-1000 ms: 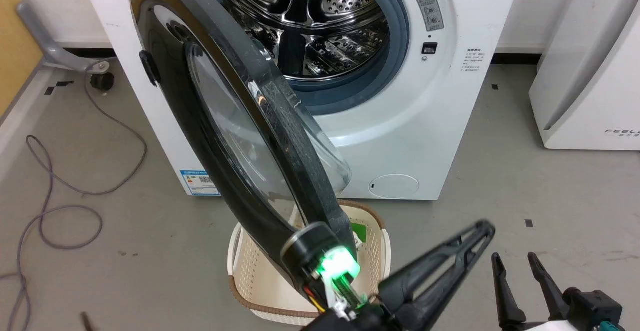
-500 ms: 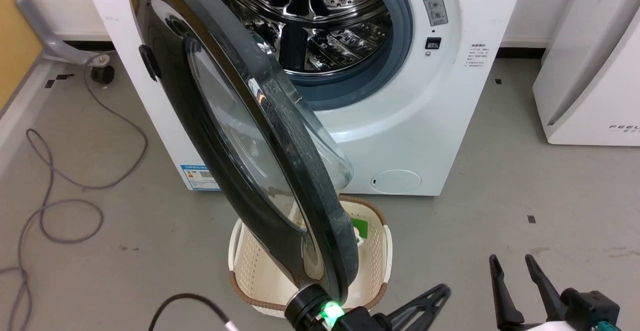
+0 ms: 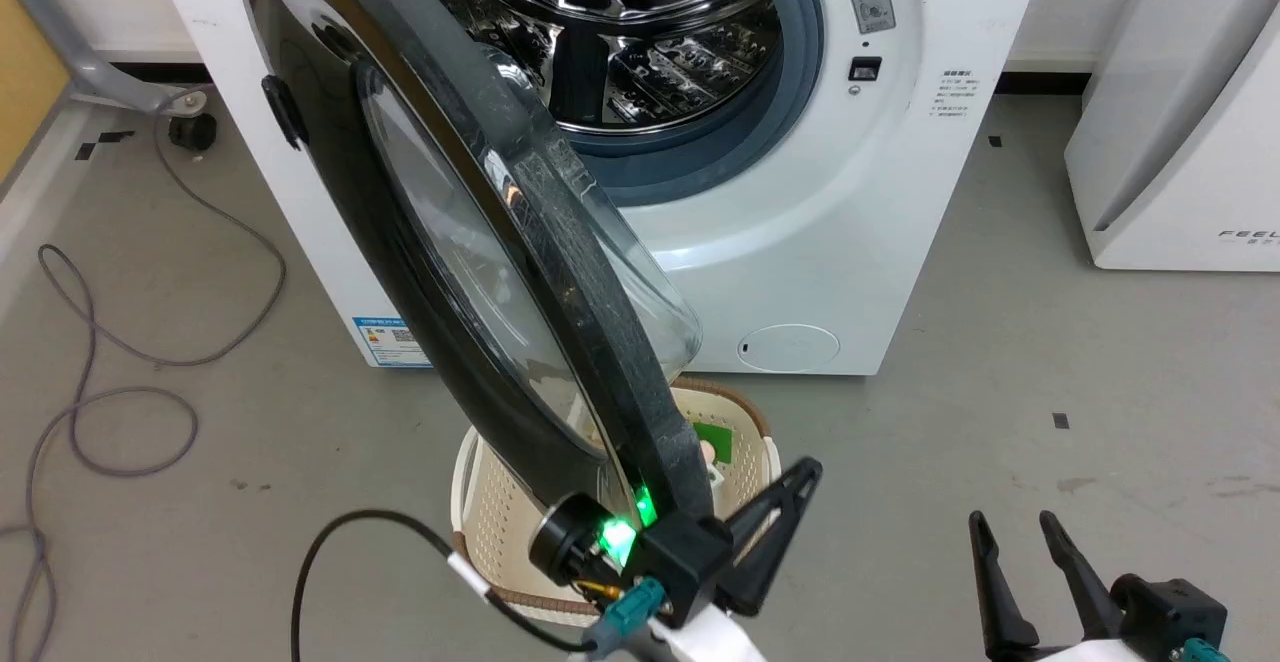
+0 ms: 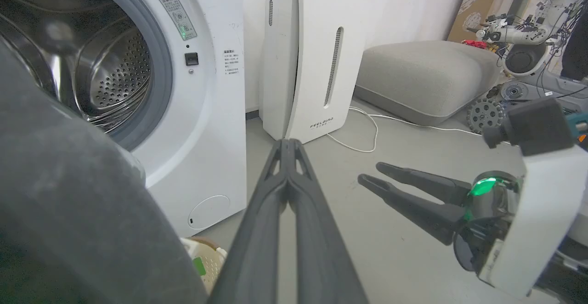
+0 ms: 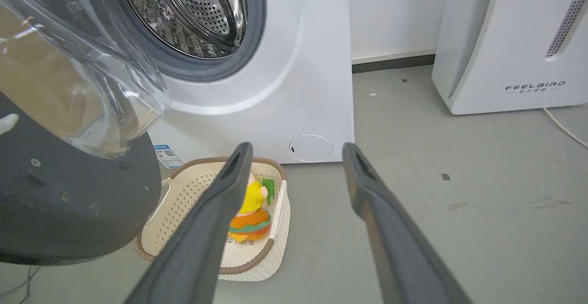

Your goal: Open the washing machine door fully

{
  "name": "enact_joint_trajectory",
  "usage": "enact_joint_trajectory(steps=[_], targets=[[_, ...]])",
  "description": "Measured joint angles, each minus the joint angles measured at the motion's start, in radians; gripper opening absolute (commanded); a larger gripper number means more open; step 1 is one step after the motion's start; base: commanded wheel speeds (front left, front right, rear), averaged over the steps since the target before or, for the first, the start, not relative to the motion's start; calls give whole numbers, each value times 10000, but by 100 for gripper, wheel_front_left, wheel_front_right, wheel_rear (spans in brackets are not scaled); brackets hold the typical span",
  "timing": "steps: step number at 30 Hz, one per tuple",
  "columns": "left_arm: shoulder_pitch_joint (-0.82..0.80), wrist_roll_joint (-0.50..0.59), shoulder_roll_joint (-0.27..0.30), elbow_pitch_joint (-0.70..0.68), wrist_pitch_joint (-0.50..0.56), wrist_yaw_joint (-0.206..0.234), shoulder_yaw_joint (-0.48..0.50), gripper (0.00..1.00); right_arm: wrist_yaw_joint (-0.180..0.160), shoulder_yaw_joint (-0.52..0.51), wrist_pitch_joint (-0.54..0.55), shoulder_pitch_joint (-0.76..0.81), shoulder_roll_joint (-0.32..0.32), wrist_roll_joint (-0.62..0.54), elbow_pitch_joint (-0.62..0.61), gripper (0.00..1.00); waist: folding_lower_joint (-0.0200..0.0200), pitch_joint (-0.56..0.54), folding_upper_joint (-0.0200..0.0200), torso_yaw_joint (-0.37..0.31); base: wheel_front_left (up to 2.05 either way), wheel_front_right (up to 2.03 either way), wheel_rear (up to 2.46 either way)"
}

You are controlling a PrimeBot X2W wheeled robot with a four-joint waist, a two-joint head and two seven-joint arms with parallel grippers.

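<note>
The washing machine door (image 3: pixel 470 272) stood swung out from the front of the washing machine (image 3: pixel 820 242), attached at the machine's left side, and appeared nearly edge-on in the head view. Its clear glass bowl faced the steel drum (image 3: pixel 640 32), which lay exposed inside the grey rubber ring (image 3: pixel 790 92). The lower edge of the door hung above a cream basket (image 3: pixel 480 512) on the floor (image 3: pixel 1000 342) in front of the machine.

The left hand (image 4: pixel 285 144) was closed, with its two fingers pressed together and nothing between them. It sat just beside the door's lower outer edge; contact with the door could not be confirmed. The right hand (image 5: pixel 296 150) was open and empty, low at the right, well apart from the door.

The basket held a yellow and orange toy (image 5: pixel 250 212). A white appliance (image 3: pixel 1180 142) stood to the right of the machine. A grey cable (image 3: pixel 100 382) lay on the floor at the left.
</note>
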Motion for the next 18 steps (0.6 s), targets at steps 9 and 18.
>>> enact_joint_trajectory(steps=[9, 18], targets=[[-297, -366, -213, 688, -305, 573, 63, 0, 0, 140, -6, -7, 0, 115, 224, 100, 0, -31, 1, -84, 0, 0, 0], [274, -525, -8, 182, -320, 1089, 270, 0, 0, 188, -54, -18, 0, 257, 410, 100, 0, -131, 0, -34, 0, 0, 0]])
